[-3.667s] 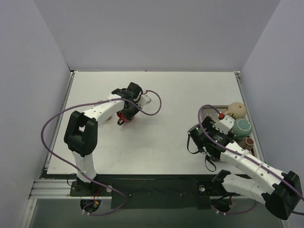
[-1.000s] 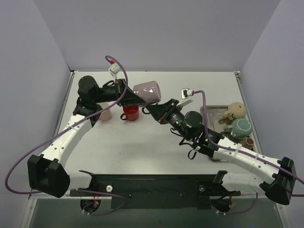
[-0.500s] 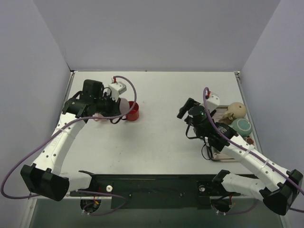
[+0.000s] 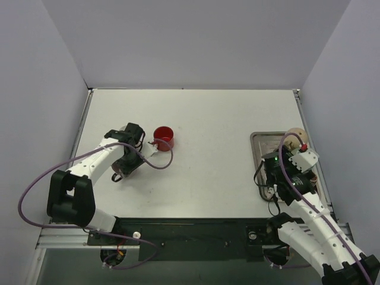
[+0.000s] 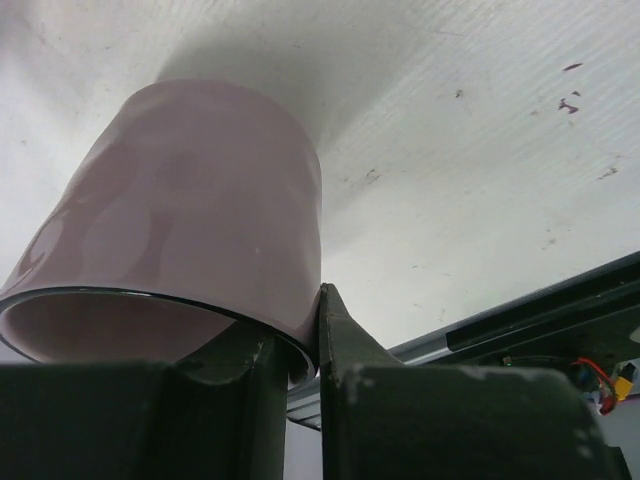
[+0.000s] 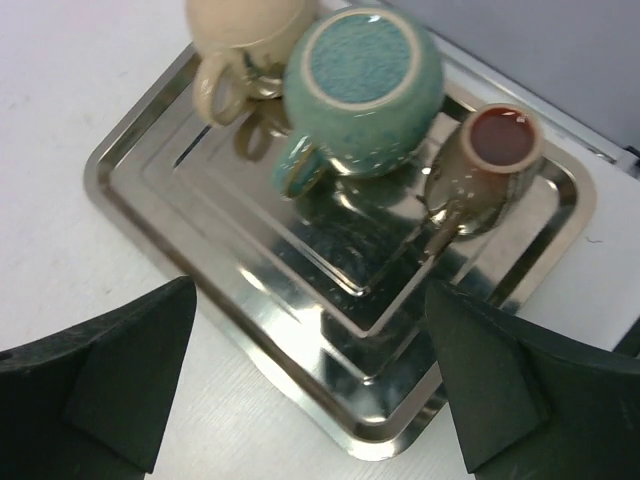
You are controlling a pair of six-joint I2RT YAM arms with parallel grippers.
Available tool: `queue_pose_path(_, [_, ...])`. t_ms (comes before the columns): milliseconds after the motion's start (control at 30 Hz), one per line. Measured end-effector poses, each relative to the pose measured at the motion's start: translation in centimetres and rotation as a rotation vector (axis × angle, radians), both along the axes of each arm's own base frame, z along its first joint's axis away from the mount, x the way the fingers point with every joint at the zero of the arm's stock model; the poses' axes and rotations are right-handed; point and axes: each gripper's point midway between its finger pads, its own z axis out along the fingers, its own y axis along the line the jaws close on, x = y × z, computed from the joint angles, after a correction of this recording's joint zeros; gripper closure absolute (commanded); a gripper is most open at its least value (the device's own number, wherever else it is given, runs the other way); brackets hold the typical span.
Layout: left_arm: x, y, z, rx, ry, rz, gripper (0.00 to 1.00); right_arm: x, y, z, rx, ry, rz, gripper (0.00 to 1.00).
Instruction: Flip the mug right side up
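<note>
you have bright, diffuse light in all 3 views. the white table (image 4: 208, 172) carries only faint, soft shadows under the arms (image 4: 95, 163). at the left wrist the pink mug (image 5: 190, 210) is sharp, with a soft shadow beyond it; the left fingers (image 5: 400, 420) are dark and blurred. the steel tray (image 6: 230, 300) shows reflections and mild glare; the right fingers (image 6: 110, 390) are out of focus.

One lilac mug (image 5: 190, 210), one red mug (image 4: 162, 137), one beige mug (image 6: 245, 30), one teal mug (image 6: 362, 90), one brown cup (image 6: 490, 150), one steel tray (image 6: 300, 290).
</note>
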Motion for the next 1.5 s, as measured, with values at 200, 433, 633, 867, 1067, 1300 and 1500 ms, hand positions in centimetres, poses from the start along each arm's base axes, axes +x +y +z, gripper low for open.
queue_pose_path(200, [0.1,0.5,-2.4,0.042,0.052,-0.023,0.73,-2.6,-4.2,-2.0,-0.026,-0.024,-0.218,0.08])
queue_pose_path(433, [0.4,0.3,-2.4,0.036,0.041,-0.043,0.44,-3.3,-5.5,-4.4,0.011,0.022,-0.334,0.12])
queue_pose_path(633, [0.4,-0.6,-0.2,-0.029,-0.020,-0.050,0.40,-3.0,-5.6,-6.7,0.047,0.067,-0.402,0.17])
queue_pose_path(867, [2.1,-3.4,5.9,-0.176,-0.171,-0.088,0.40,-2.6,-5.9,-8.4,0.074,0.084,-0.477,0.22])
queue_pose_path(1067, [1.3,-4.9,7.2,-0.208,-0.158,-0.117,0.40,-2.9,-7.0,-10.1,0.130,0.091,-0.563,0.32])
queue_pose_path(1300, [0.7,-6.4,8.2,-0.223,-0.155,-0.142,0.40,-3.1,-7.9,-12.6,0.205,0.151,-0.627,0.37])
queue_pose_path(1500, [0.2,-6.6,8.1,-0.221,-0.143,-0.145,0.40,-3.0,-8.5,-14.2,0.245,0.206,-0.638,0.69])
